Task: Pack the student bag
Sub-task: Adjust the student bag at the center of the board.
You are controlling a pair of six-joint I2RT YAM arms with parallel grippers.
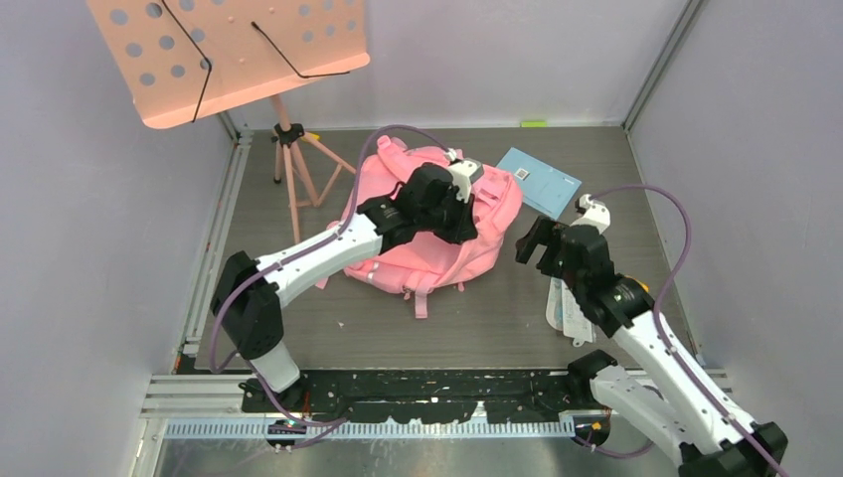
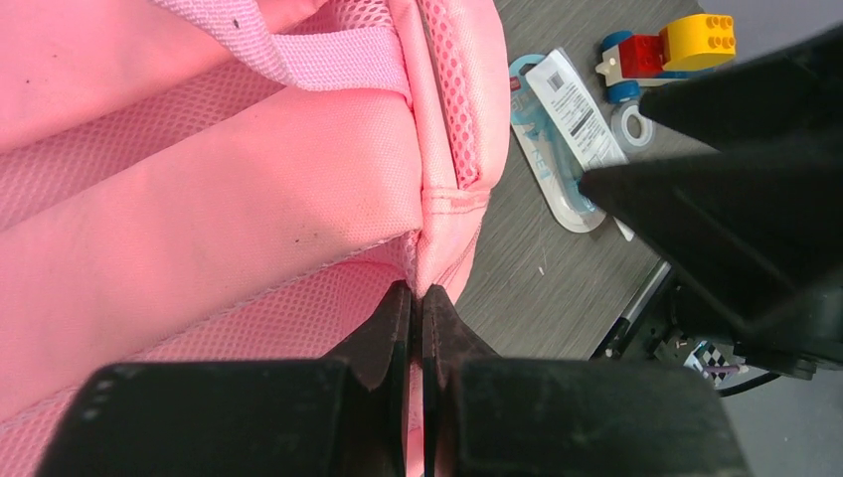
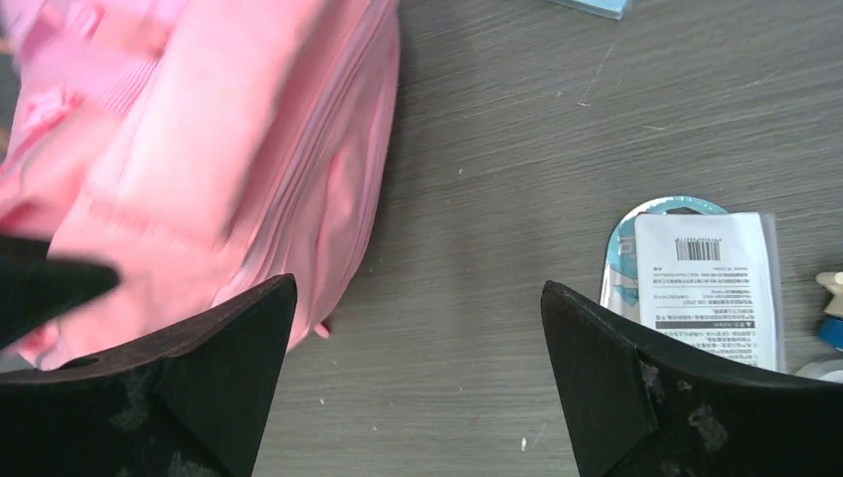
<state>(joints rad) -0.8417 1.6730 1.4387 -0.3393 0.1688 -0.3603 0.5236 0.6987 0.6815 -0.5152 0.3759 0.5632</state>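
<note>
The student bag [image 1: 437,234], a soft pink backpack, is shown lying near the middle of the dark grey worktop [image 1: 477,328]; its strap and mesh-lined panel are seen close up in the left wrist view. The left end effector [image 2: 418,296] is lowered onto the edge of the bag that faces the right arm. Its black fingers [image 2: 383,338] are pressed together on a thin fold of pink fabric at the seam, so that the bag is pinched at its edge. The right end effector [image 3: 418,286] is held above bare worktop just beside the bag, with its fingers spread wide and nothing between them. In the right wrist view the bag's side appears at the left, and a blister pack [image 3: 696,288] bearing a white barcode label appears at the right. The pack lies flat on the worktop, apart from the bag, and is partly hidden under the right arm in the top view. Next to the pack, a block toy [image 2: 666,50] built from red, yellow and blue pieces is visible in the left wrist view. A light blue booklet [image 1: 539,181] lies flat beyond the right end effector, just beside the far corner of the bag; whether the two touch cannot be told. A salmon-pink perforated music stand [image 1: 229,55] on a tripod is set at the far left corner of the worktop.
</note>
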